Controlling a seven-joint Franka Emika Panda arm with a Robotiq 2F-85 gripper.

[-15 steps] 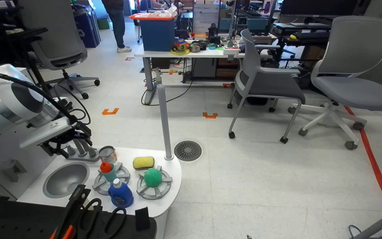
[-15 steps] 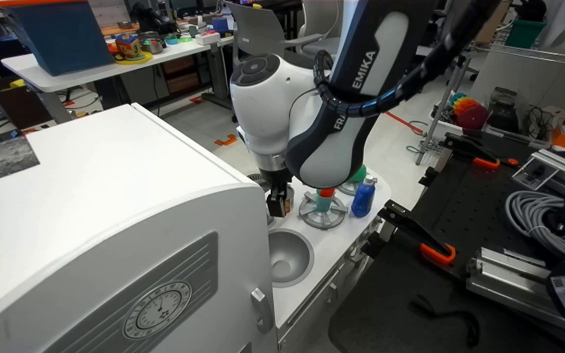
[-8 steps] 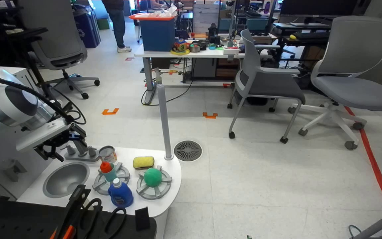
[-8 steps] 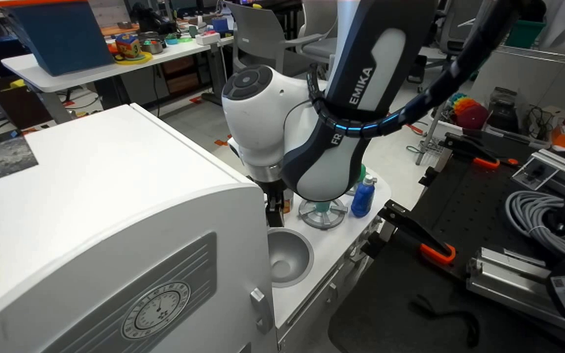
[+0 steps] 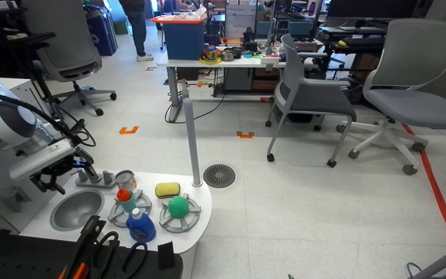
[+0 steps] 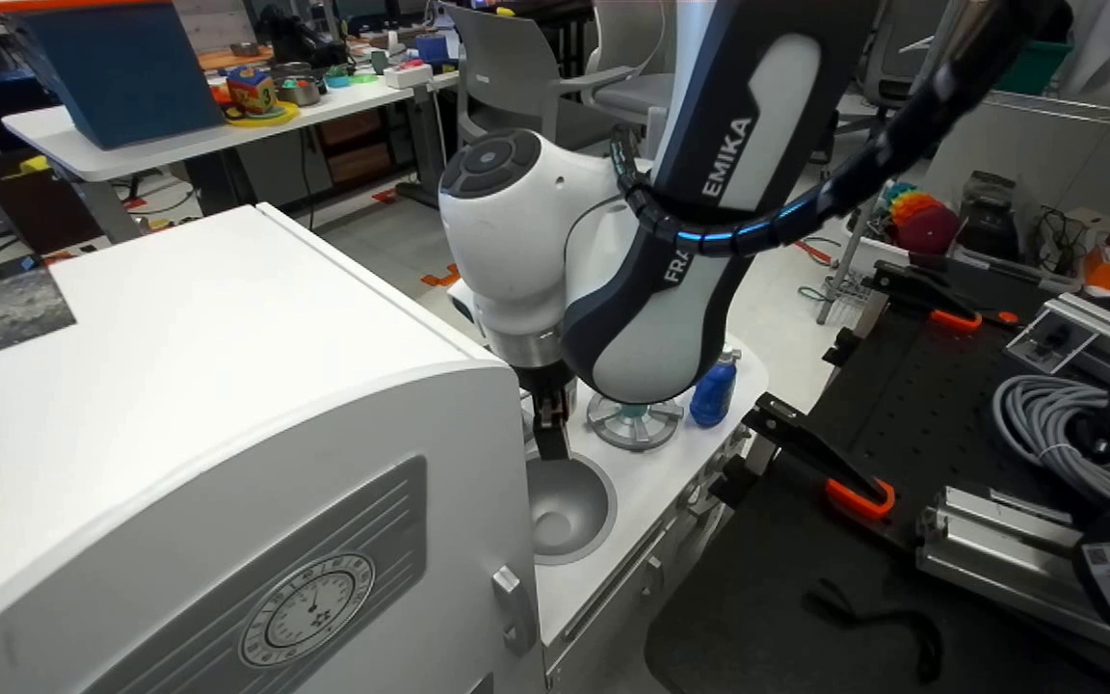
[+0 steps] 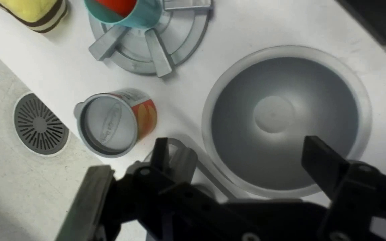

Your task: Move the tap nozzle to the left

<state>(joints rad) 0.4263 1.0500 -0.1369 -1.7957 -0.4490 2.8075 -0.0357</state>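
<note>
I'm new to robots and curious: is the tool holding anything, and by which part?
Nothing: the tool is open, the tap nozzle showing beside one finger; whether they touch, I can't tell.

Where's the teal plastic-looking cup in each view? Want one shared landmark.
In an exterior view: teal plastic-looking cup, lower left.
In an exterior view: the cup, slightly right of centre, mostly hidden by the black-and-white robot arm.
Wrist view: the cup, top edge, left of centre, cut off.
Shared landmark: round silvery-grey sink bowl, in all three.
</note>
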